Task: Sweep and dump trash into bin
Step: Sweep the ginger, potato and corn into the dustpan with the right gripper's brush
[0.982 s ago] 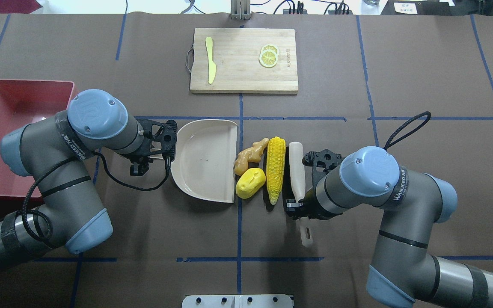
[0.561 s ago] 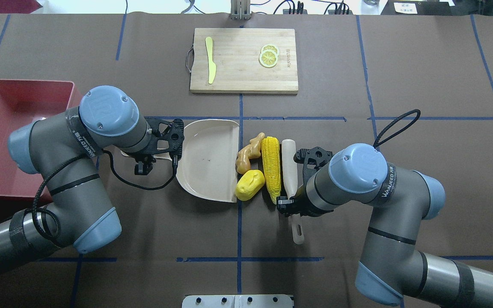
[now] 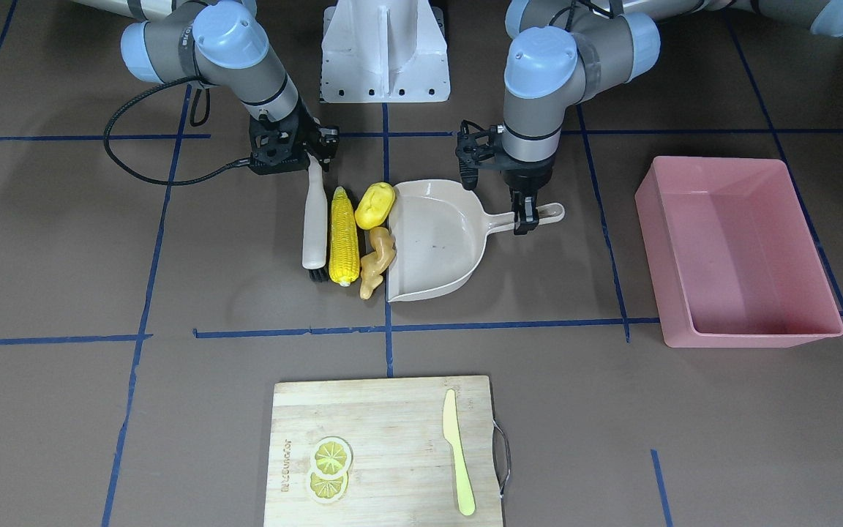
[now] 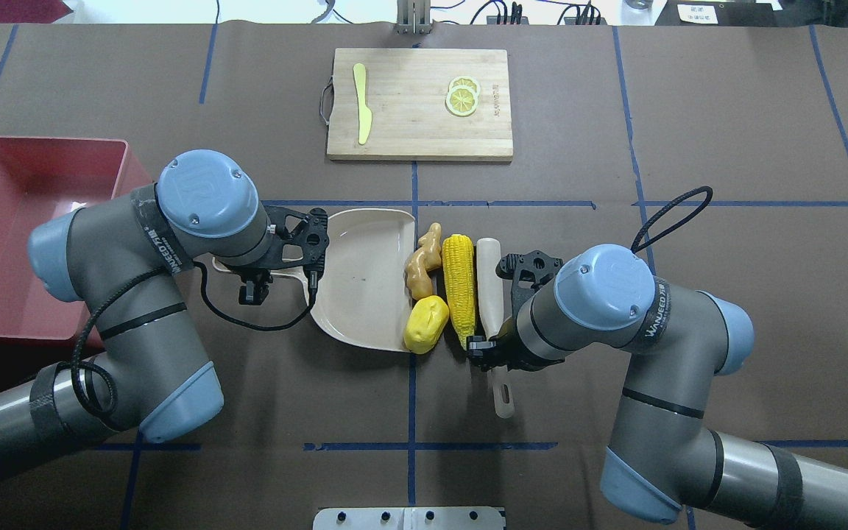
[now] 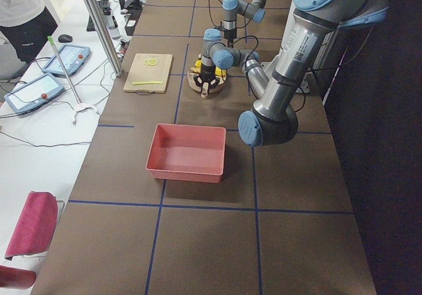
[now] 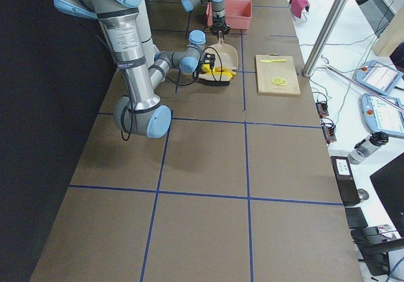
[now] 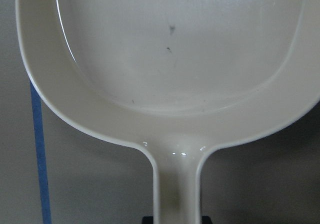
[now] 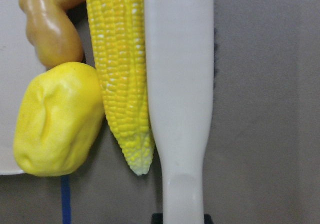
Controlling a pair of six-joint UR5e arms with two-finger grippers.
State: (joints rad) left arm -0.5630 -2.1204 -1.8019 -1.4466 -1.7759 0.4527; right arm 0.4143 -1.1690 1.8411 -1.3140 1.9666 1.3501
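Down on the desk (image 4: 726, 132), the corn cob (image 4: 459, 289) lay lengthwise, pressed along the pale back of the brush (image 4: 489, 283). The yellow potato lump (image 4: 426, 324) touched the corn's pointed end and sat at the open lip of the dustpan (image 4: 361, 276). The ginger root (image 4: 424, 261) lay between the corn and that same lip, touching the lip. None of the three was inside the pan. The right gripper (image 4: 494, 352) was clamped on the brush's handle, and the left gripper (image 3: 526, 217) was closed around the dustpan's handle. The pink bin (image 4: 48, 143) stood well apart on the robot's left, beyond the dustpan handle. Across the desk, a cutting board (image 4: 409, 118) carried a knife (image 4: 362, 103) and lemon slices (image 4: 462, 96).
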